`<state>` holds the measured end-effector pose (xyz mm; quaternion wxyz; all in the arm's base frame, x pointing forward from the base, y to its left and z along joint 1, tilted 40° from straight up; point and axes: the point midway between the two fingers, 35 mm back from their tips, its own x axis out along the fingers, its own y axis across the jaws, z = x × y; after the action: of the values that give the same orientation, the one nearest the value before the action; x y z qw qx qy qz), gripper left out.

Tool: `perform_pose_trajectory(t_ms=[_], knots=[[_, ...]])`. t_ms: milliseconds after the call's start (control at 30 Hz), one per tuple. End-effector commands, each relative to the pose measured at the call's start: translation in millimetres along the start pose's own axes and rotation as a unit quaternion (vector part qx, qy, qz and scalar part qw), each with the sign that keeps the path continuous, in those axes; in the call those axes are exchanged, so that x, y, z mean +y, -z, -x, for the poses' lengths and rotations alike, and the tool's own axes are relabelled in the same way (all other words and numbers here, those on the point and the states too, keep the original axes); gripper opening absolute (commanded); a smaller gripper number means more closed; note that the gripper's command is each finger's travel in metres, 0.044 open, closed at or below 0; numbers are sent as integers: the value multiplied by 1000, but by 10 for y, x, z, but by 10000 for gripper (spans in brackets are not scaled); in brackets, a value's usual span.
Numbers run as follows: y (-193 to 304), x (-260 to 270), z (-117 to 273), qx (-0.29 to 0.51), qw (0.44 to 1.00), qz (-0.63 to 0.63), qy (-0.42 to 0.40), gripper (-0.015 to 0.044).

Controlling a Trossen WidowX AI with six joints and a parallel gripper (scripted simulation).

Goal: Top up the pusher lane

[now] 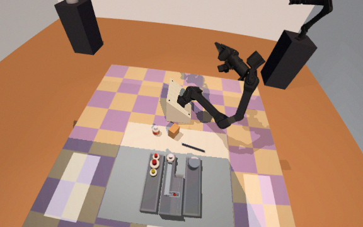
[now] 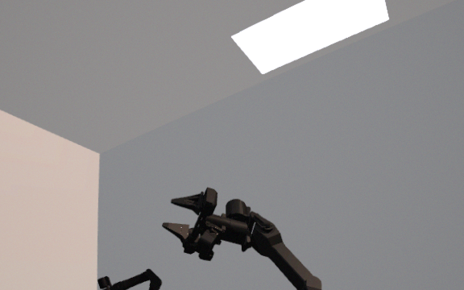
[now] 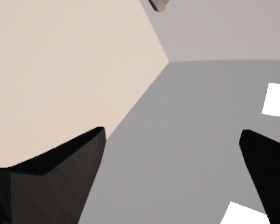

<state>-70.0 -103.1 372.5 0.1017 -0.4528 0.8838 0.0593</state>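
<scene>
My gripper [image 1: 217, 56] [image 2: 167, 213] [image 3: 174, 135] is open and empty, high above the table and far from the jars, its fingers pointing at the wall and ceiling. A small loose jar [image 1: 155, 130] with a white top and a red band stands on the cream mat [image 1: 140, 142]. The middle grey lane [image 1: 170, 206] has a white-topped jar [image 1: 170, 157] at its end nearest the mat and a small red-marked part [image 1: 174, 194] farther along. The jar's label, the pusher plate and the front stop are too small to make out.
An orange cube [image 1: 174, 130] and a dark rod [image 1: 193, 147] lie on the mat. The left lane [image 1: 150, 197] holds three jars with red and yellow tops; the right lane [image 1: 192, 192] holds a blue-grey round thing [image 1: 194, 162]. A cream sloped block [image 1: 178, 115] stands beside the arm.
</scene>
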Motion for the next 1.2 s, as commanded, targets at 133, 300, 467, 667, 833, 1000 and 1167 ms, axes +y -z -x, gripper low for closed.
perform_pose_trajectory(t_ms=[133, 300, 467, 667, 833, 1000, 1167], knots=[[-132, -194, -434, -63, 979, 173, 92, 440], [-437, -627, -912, -98, 877, 404, 241, 440], [-670, -927, -1108, -91, 781, 524, 329, 440], [-983, -1288, -1241, -57, 645, 635, 421, 440], [-1288, -1596, -1269, -11, 513, 704, 491, 440], [-1629, -1890, -1229, 50, 365, 749, 550, 440], [-1997, -2141, -1129, 123, 208, 765, 596, 440]])
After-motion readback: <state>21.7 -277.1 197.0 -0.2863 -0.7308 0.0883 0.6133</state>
